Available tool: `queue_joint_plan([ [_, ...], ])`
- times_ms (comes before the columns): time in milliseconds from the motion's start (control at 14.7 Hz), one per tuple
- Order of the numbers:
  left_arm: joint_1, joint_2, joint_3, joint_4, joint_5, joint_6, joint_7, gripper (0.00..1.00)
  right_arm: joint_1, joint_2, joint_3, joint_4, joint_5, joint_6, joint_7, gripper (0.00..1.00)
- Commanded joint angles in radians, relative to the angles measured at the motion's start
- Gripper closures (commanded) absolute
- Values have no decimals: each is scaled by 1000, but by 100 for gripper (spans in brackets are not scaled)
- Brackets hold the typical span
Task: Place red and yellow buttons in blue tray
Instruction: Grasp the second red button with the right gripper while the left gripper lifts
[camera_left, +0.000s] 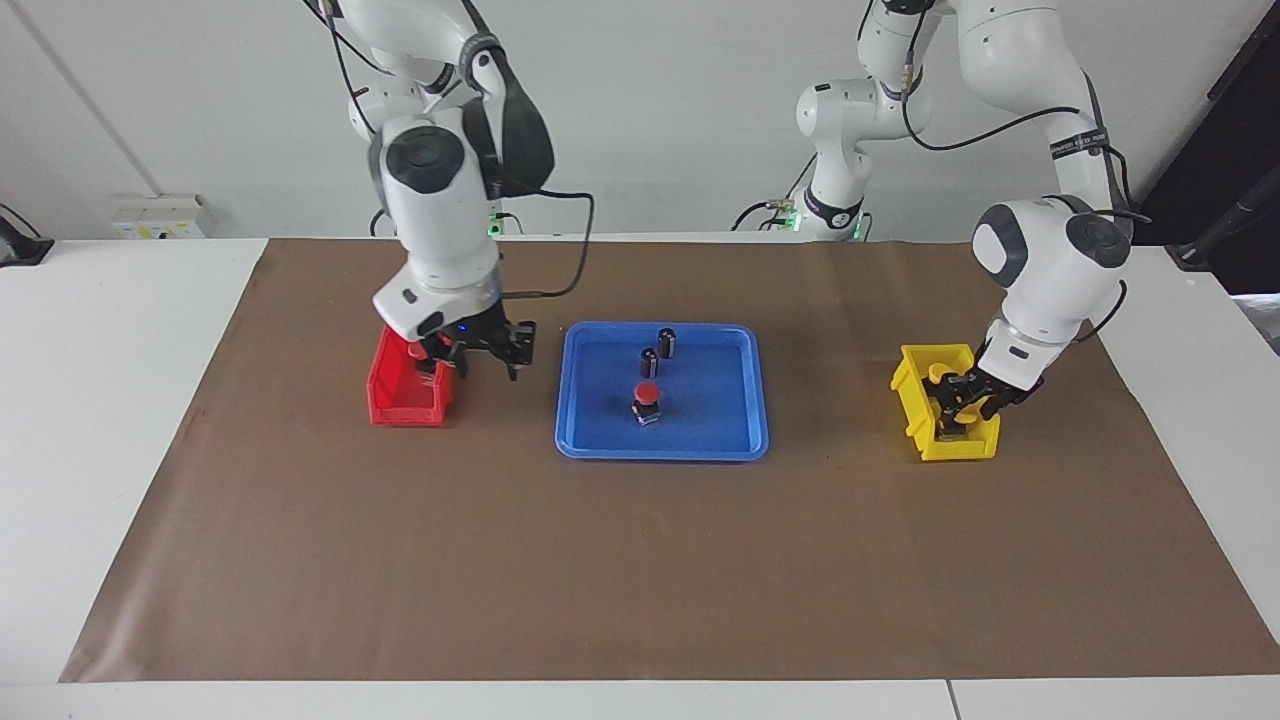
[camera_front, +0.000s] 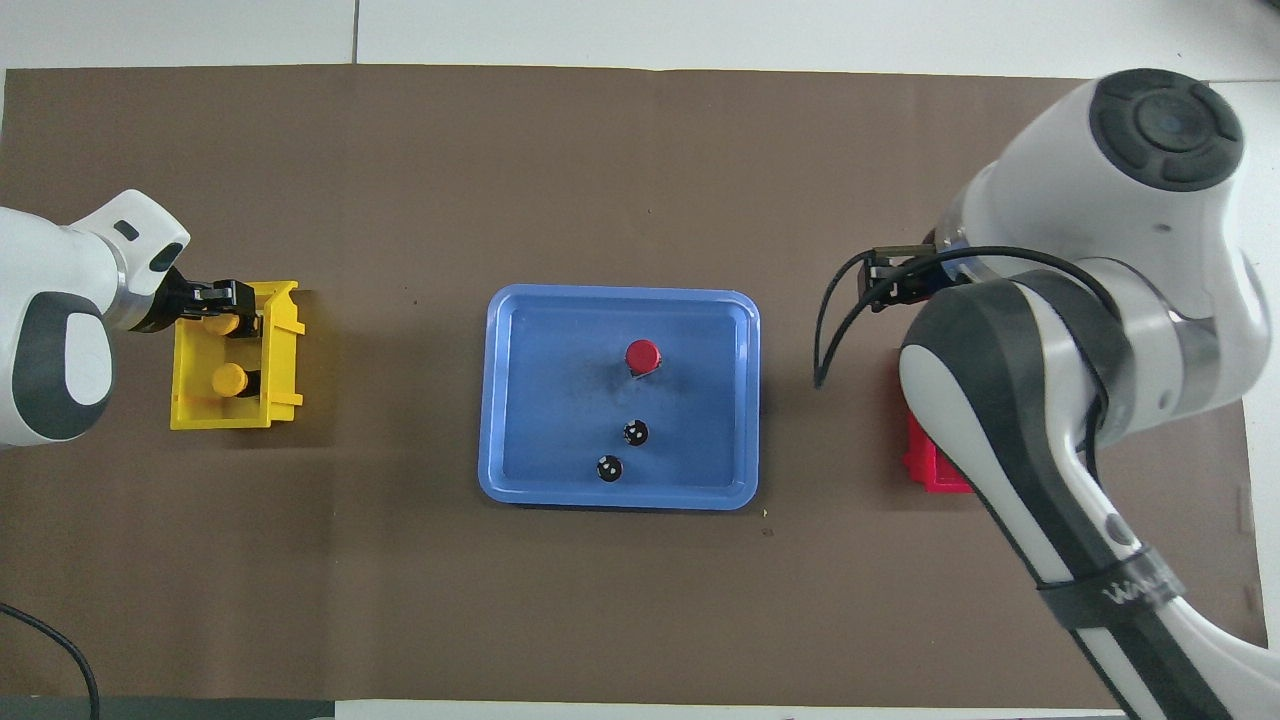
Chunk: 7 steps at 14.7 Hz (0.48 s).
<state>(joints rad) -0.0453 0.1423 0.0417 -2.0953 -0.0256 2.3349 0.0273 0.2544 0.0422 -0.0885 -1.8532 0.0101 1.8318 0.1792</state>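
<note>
A red button (camera_left: 648, 393) (camera_front: 642, 355) stands upright in the blue tray (camera_left: 720, 430) (camera_front: 540, 400), free of any gripper. My right gripper (camera_left: 482, 355) hangs open and holds nothing, over the red bin's (camera_left: 400, 400) (camera_front: 935, 475) tray-side edge. A second red button's (camera_left: 413, 350) cap shows in that bin; the arm hides it from overhead. My left gripper (camera_left: 965, 398) (camera_front: 215, 303) is down in the yellow bin (camera_left: 945, 445) (camera_front: 235, 415), at the yellow button (camera_left: 968, 408) (camera_front: 222, 322) farther from the robots. The other yellow button (camera_left: 935, 372) (camera_front: 230, 378) stands beside it.
Two small dark capless cylinders (camera_left: 666, 341) (camera_front: 635, 433) (camera_left: 649, 361) (camera_front: 608, 468) stand in the tray, nearer to the robots than the red button. A brown mat (camera_left: 640, 560) covers the table. The right arm's cable (camera_front: 830, 320) hangs between the tray and the red bin.
</note>
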Motion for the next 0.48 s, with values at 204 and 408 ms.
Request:
queue_joint_plan([
  [204,7,-1,0,-29,-16,34,19,99,-108,-179,18,-363,19,180,-119,34],
  [408,7,19,1,111,-16,-151,11,99,-126,-211,18,-451,19,251,-139,34],
])
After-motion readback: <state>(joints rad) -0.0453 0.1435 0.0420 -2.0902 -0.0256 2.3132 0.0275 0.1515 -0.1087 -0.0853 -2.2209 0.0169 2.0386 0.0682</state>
